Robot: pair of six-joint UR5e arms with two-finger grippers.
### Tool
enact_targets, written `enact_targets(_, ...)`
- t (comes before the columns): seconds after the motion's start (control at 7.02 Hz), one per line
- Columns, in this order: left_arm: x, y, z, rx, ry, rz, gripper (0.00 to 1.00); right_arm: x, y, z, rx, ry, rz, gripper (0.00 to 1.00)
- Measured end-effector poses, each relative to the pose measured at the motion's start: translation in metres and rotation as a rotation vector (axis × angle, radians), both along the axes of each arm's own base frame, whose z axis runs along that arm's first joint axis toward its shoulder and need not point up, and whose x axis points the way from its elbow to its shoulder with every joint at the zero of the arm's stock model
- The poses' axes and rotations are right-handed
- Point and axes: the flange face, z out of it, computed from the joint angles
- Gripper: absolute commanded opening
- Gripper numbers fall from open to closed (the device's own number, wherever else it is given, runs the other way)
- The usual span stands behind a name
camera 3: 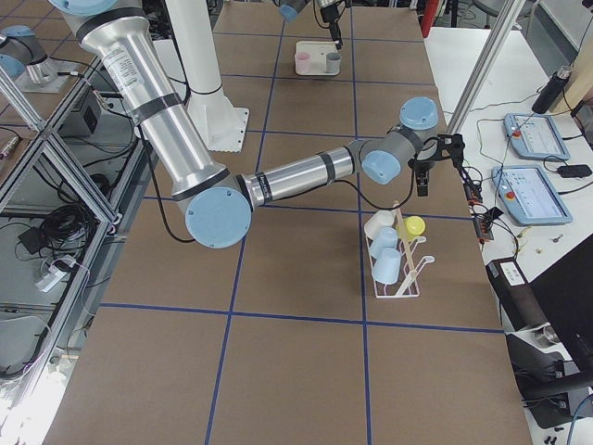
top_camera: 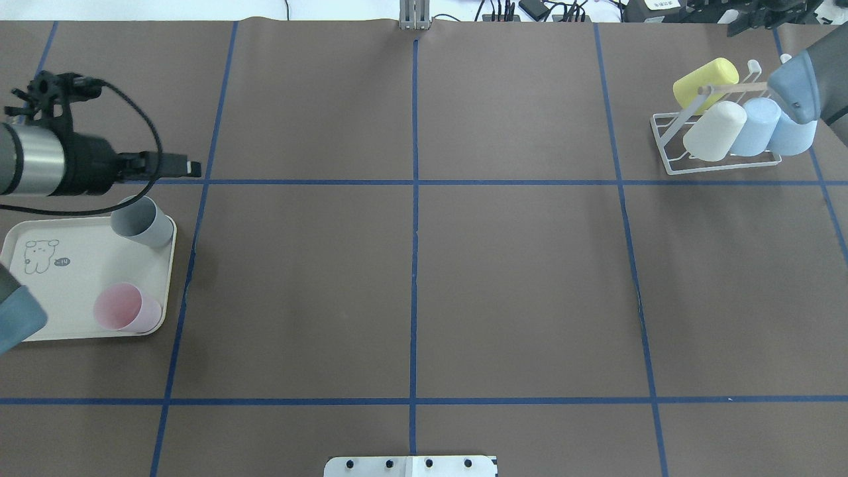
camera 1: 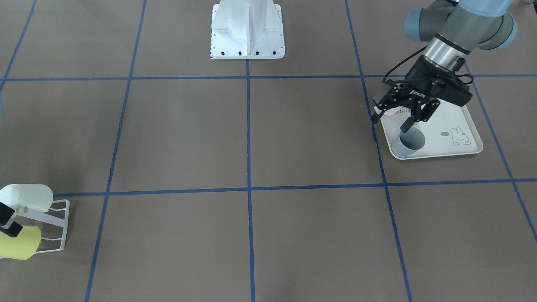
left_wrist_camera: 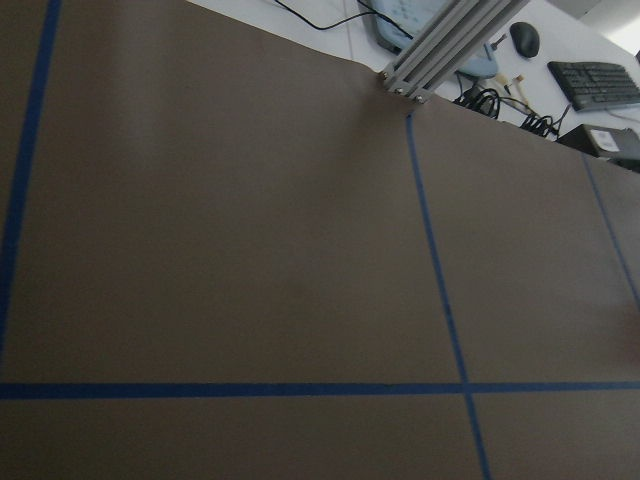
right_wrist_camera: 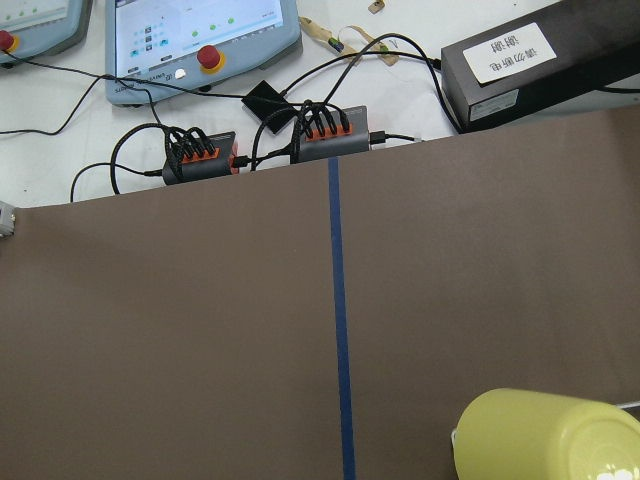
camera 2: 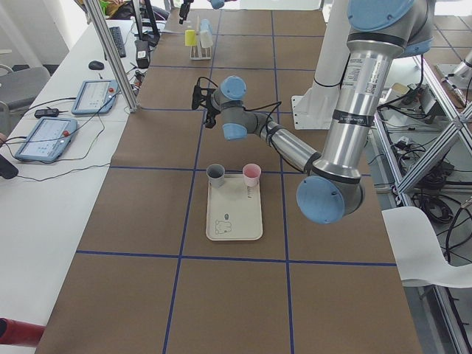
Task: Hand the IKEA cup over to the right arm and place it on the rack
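Lower left, the rack (camera 1: 56,228) sits by the right gripper (camera 1: 8,220), cropped so I can't tell its jaws. Right side: left gripper (camera 1: 392,121) spread wide, empty, moving high up beside the grey IKEA cup (camera 1: 410,143) upright on the tray (camera 1: 457,147), probably for a rim grab.

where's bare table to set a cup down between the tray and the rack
The whole middle of the brown table between the cream rabbit-print tray and white wire rack is bare. Crowded: the tray's edge with grey cup and pink cup, the left end effector above; the rack, holding four cups.
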Motion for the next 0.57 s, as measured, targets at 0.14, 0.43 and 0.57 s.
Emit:
enact_targets(0.14, -0.019, 0.023, 0.031, -0.019, -0.074, 0.022, 0.99, -0.001, 0.009, 0.014, 0.006, -0.017, 0.007, 1.00)
enact_targets(0.43, -0.035, 0.048, 0.065, -0.116, -0.169, 0.047, 0.99, 0.000, 0.023, 0.017, 0.015, -0.084, 0.027, 1.00)
enact_targets(0.57, -0.033, 0.056, 0.074, -0.166, -0.186, 0.076, 0.99, 0.001, 0.029, 0.004, 0.015, -0.123, 0.026, 1.00)
